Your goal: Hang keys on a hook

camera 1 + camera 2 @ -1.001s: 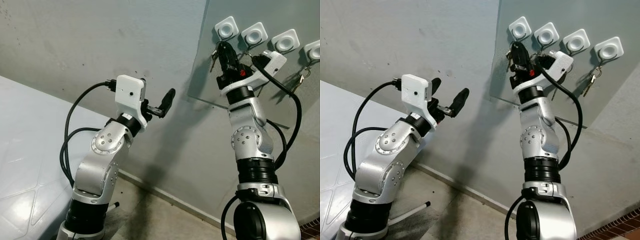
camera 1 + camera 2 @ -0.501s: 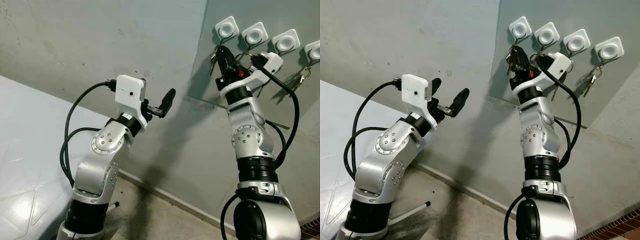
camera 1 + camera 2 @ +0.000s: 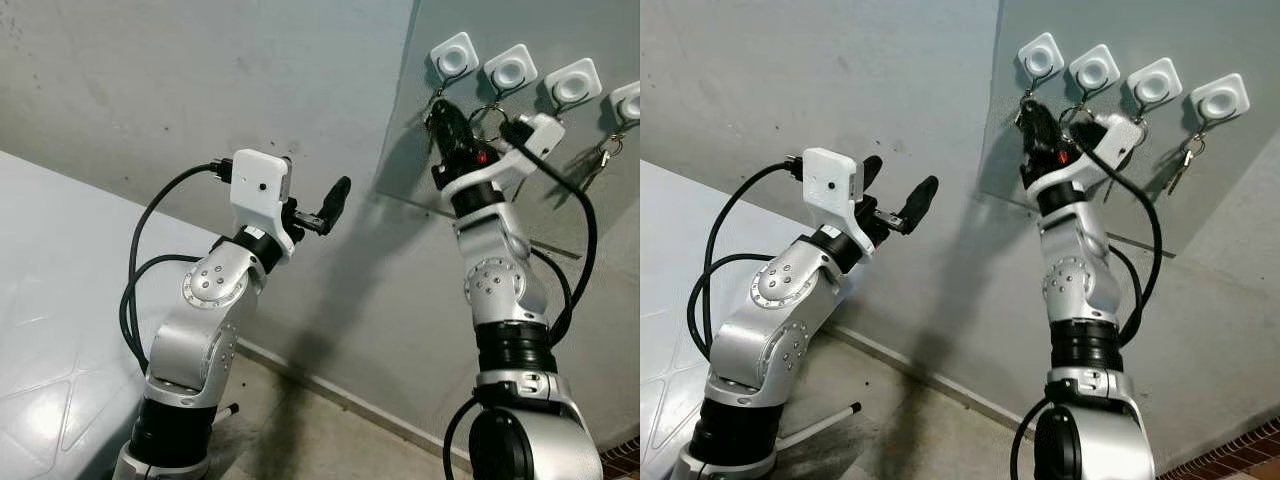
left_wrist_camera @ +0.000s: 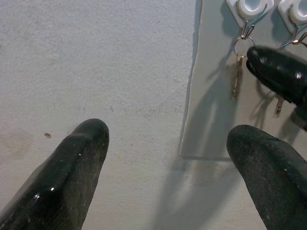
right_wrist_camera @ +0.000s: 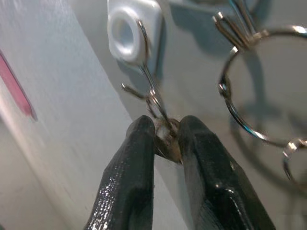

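Note:
Four white hooks sit in a row on a grey panel (image 3: 420, 150) on the wall. My right gripper (image 3: 443, 112) is raised to the leftmost hook (image 3: 453, 57). In the right wrist view its fingers (image 5: 136, 158) are shut on a small metal key (image 5: 168, 139), whose ring hangs on the wire of the hook (image 5: 132, 28). The left wrist view shows that key (image 4: 235, 74) dangling under the hook beside the right gripper's black finger (image 4: 280, 72). My left gripper (image 3: 898, 185) is held up, open and empty, facing the wall left of the panel.
More keys hang from the other hooks: a large ring (image 5: 249, 96) at the second hook (image 3: 508, 68) and a bunch (image 3: 1180, 165) under the fourth. Bare grey wall runs to the left, and a pale tiled surface (image 3: 50, 300) lies at lower left.
My right gripper has tilted and moved down a little, away from the leftmost hook with the key. The left arm has not moved.

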Motion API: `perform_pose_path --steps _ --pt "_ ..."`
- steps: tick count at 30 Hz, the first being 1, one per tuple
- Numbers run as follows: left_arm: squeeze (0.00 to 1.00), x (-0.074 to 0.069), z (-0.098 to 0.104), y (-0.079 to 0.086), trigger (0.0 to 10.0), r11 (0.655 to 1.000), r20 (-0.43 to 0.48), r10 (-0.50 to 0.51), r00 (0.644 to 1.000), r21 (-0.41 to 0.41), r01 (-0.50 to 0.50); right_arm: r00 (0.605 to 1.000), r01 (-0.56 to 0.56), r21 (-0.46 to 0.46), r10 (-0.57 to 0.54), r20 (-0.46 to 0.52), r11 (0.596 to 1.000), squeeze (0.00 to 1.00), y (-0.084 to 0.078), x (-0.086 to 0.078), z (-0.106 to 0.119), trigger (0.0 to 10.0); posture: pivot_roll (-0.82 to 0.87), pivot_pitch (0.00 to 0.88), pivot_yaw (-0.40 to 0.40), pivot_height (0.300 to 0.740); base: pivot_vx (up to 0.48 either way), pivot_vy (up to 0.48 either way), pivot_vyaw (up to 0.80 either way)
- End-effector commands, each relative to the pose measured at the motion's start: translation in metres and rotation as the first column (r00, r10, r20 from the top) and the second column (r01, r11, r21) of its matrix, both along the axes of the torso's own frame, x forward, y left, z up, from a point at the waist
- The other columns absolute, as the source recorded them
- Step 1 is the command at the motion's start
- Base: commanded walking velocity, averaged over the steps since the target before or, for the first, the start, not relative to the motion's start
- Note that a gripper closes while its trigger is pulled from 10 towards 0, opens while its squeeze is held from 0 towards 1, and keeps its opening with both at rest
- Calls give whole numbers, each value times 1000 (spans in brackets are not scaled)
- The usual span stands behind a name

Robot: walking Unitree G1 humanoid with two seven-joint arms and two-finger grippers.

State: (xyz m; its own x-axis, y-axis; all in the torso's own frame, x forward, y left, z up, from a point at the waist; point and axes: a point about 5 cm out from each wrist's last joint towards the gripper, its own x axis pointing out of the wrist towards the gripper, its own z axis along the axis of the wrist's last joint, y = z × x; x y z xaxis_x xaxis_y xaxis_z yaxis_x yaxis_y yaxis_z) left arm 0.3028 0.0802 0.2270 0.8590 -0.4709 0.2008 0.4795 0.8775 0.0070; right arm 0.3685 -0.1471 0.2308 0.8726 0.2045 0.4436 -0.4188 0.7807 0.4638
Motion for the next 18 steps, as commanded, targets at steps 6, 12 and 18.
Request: perform_pose_path --steps 6,12,18 --pt "0 0 -16 6 10000 998 -24 54 998 30 -53 1000 -10 -65 10 -2 998 1000 1 -13 -16 10000 52 0 -35 740 0 0 0" --pt "0 -2 -49 17 10000 992 -102 106 989 85 -98 996 -13 -115 3 -88 993 1000 -1 -26 -53 10000 46 0 -27 740 0 0 0" --pt "0 -12 -108 26 10000 964 -199 143 969 248 -91 979 -31 -146 0 -205 989 1000 4 -42 -97 10000 39 0 -14 740 0 0 0"
